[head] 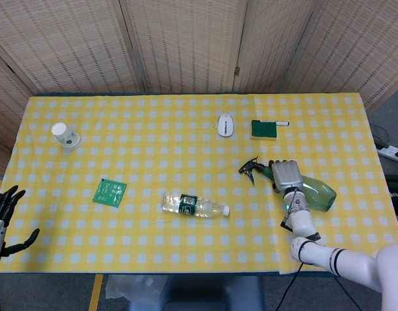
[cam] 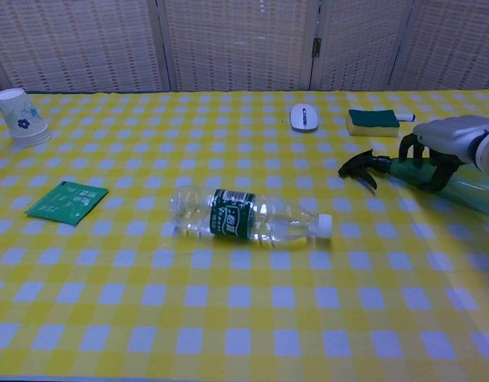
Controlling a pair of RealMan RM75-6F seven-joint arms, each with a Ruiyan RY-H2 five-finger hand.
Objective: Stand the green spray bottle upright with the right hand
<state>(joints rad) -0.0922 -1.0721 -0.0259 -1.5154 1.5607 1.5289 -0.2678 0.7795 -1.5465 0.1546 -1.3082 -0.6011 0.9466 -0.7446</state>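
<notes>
While the left hand [head: 4,217] is held off the table's near left edge with its fingers spread and nothing in it, a paper cup [head: 65,135] is seen far beyond it, and a green packet [head: 109,192] and a clear water bottle [head: 194,206], laid on its side, are found further toward the right hand [head: 286,175]. A white mouse [head: 225,124] and a green sponge [head: 264,129] are placed well beyond the right hand. The green spray bottle [head: 315,193] is lying on the yellow checked cloth [head: 186,149], black nozzle [cam: 359,165] pointing left, and its neck is clasped from above by the right hand's curled fingers [cam: 420,151].
</notes>
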